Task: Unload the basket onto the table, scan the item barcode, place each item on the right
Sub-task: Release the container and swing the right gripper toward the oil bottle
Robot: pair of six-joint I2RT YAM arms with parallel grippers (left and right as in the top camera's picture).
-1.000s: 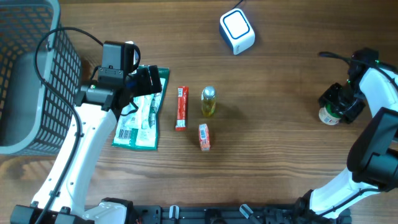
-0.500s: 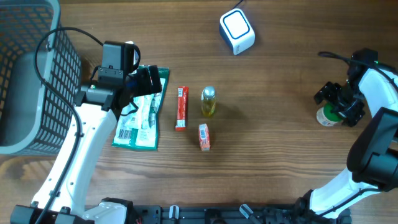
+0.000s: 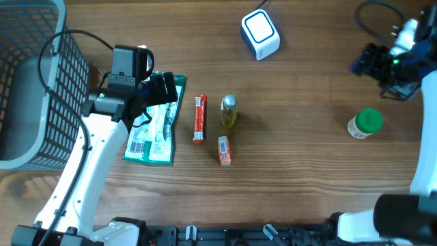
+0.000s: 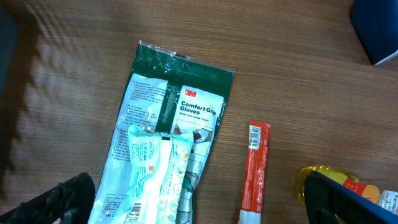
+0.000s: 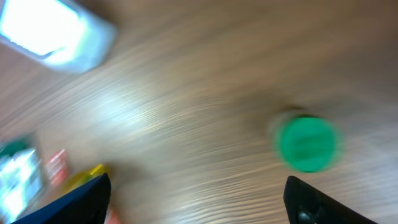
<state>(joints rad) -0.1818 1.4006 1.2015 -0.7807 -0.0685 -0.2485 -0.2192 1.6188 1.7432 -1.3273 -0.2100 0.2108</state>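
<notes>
My right claw [image 5: 199, 204] has lifted away from the green-capped bottle [image 3: 366, 124], which now stands alone at the right, well apart from the scanner [image 3: 260, 34]. Its fingers are wide, holding nothing; my left claw [image 4: 205, 202] is the same, over the gloves pack [image 4: 163, 134]. The bottle looks light, stiff, maybe slippery: I would grip its body under the cap. In the basket [image 3: 65, 75], far left, I see no item.

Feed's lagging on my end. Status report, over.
Left gripper open over glove pack. Right gripper open, empty, apart from green-capped jar. Jar upright on table; bare wood between it and scanner.
</notes>
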